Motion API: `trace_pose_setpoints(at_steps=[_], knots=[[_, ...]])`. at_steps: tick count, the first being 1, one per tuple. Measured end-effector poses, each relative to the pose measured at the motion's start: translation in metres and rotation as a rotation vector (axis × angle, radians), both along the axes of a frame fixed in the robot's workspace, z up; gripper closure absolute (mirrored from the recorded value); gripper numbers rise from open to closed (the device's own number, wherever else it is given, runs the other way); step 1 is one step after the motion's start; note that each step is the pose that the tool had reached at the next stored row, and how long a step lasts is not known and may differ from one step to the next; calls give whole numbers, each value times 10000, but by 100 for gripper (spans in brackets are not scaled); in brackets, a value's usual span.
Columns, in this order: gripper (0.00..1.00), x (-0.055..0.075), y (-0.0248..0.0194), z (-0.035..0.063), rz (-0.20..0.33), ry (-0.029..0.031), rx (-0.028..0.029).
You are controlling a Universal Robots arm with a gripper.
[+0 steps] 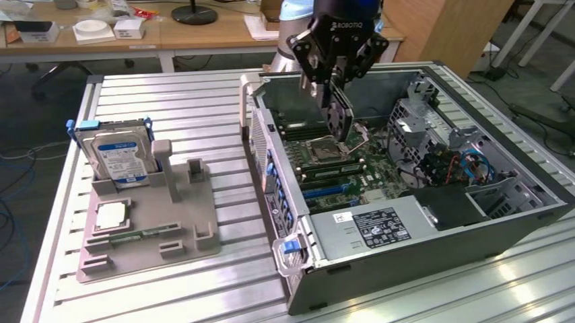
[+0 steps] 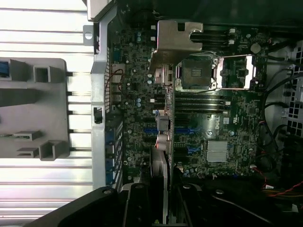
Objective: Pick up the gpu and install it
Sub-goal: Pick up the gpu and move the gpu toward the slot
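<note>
The jaws [image 1: 334,79] are clamped on the graphics card [image 1: 338,116], which hangs on edge above the open computer case [image 1: 431,222]. Its long axis runs roughly level over the motherboard [image 1: 346,171].

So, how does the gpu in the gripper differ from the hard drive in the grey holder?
The gpu is thin and dark; the hard drive is thicker and silver, with a blue-white label. The gpu hangs in the gripper above the open computer case; the hard drive stands in the grey holder on the table, outside the case. Both are flat, rectangular and upright.
</note>
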State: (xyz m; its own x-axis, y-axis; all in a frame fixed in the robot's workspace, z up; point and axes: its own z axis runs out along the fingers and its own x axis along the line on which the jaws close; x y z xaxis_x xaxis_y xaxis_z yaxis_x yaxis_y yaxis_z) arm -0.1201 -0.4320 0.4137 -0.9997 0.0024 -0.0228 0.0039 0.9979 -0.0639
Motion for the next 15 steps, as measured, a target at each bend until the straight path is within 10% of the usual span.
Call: trace_pose_setpoints(at_steps=[15], knots=[[73, 215, 0, 0, -2, 0, 0]])
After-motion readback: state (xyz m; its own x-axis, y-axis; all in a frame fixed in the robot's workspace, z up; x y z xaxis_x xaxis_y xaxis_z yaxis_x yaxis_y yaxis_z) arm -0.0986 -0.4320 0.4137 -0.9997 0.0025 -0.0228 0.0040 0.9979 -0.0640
